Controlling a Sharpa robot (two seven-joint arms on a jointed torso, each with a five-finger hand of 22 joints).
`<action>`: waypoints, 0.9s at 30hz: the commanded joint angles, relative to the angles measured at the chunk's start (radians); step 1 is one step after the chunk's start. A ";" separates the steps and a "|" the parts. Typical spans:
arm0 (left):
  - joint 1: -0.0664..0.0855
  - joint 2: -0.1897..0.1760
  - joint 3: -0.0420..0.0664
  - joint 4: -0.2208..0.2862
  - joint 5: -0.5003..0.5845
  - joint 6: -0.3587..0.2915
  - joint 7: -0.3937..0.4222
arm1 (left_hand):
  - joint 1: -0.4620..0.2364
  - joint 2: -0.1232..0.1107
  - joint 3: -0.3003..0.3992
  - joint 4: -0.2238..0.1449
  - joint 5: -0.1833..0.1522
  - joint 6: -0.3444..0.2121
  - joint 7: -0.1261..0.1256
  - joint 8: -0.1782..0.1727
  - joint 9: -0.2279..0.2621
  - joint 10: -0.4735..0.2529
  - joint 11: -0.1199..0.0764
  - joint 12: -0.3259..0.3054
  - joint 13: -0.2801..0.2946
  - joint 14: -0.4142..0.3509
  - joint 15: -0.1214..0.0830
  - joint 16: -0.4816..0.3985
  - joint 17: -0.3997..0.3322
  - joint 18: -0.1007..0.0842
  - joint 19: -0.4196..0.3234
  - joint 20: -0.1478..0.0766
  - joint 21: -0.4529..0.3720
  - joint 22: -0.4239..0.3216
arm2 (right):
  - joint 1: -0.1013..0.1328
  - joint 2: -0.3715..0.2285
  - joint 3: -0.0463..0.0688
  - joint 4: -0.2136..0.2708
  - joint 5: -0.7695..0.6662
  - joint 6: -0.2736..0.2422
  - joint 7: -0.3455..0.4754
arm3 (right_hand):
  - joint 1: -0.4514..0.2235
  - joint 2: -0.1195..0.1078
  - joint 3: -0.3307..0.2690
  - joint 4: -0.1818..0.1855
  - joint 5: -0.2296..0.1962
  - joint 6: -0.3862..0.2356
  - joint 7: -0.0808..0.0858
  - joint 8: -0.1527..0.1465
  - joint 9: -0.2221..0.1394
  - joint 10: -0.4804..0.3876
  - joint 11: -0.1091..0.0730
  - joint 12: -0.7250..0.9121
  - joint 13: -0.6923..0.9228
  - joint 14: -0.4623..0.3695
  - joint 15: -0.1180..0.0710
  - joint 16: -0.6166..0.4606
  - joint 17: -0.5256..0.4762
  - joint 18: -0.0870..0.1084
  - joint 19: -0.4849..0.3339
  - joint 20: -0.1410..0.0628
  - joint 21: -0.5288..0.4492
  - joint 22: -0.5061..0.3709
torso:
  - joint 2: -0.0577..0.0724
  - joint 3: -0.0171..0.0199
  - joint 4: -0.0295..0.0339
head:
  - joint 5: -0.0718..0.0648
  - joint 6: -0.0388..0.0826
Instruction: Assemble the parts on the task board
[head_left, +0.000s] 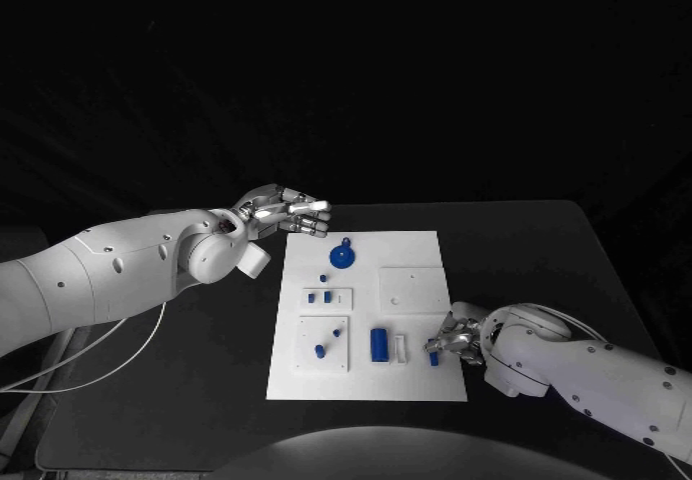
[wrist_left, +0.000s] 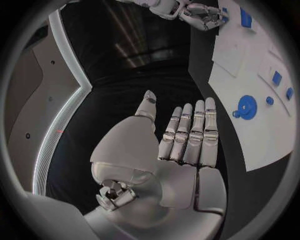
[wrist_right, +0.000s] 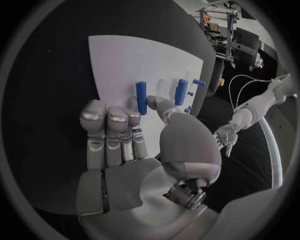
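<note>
Hovering left hand (head_left: 283, 212) spread, empty; right hand (head_left: 456, 340) at task board (head_left: 418, 250) edge, grip unclear.

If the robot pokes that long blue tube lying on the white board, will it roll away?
Probably, yes. The blue cylinder looks round and lies on its side on the flat task board, so a sideways push would likely roll it. It looks stiff rather than bendy, and small enough to be light. The right hand is beside it.
</note>
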 joint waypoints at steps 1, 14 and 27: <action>0.000 0.005 0.000 0.004 -0.025 0.013 -0.014 | -0.008 0.001 0.001 0.004 -0.004 -0.005 0.001 -0.002 0.000 -0.006 0.001 0.001 0.000 0.003 0.007 0.003 0.000 -0.009 -0.001 0.002 -0.001 0.000 | -0.007 0.003 0.000 0.009 0.140 0.000 -0.007 | 0.005 0.015 0.173 -0.190 -0.036 -0.006 0.012 0.006 -0.653 0.010 0.001 -0.003 -0.002 0.001 -0.005 -0.007 -0.003 0.012 -0.010 0.003 -0.011 0.091 | 0.000 -0.0005 0.0008 | 0.002 0.001; 0.000 0.009 0.000 0.001 -0.026 0.042 -0.054 | -0.015 -0.005 0.001 0.010 -0.004 -0.022 0.003 -0.003 0.000 -0.010 0.002 0.000 0.000 0.001 0.008 0.003 0.000 -0.009 -0.001 0.003 -0.001 0.000 | 0.000 0.016 0.008 0.053 0.149 -0.012 0.019 | 0.009 0.036 0.090 -0.182 -0.119 -0.008 0.010 0.006 -0.658 0.009 0.001 -0.005 -0.006 0.004 -0.005 -0.016 -0.005 0.009 -0.002 0.003 -0.043 0.088 | -0.001 -0.0011 0.0018 | 0.005 0.000; -0.001 0.012 0.000 0.002 -0.015 0.077 -0.086 | -0.025 -0.007 -0.001 0.022 -0.005 -0.030 0.004 -0.002 0.000 -0.015 0.003 0.000 0.000 0.000 0.008 0.003 0.000 -0.009 0.001 0.002 -0.001 0.000 | 0.014 0.055 0.012 0.030 0.134 0.011 0.017 | 0.010 0.052 0.035 -0.160 -0.214 0.000 0.003 0.006 -0.655 0.010 0.001 -0.003 -0.006 0.006 -0.005 -0.014 -0.003 0.007 0.007 0.004 -0.061 0.089 | 0.000 -0.0022 0.0024 | 0.013 0.000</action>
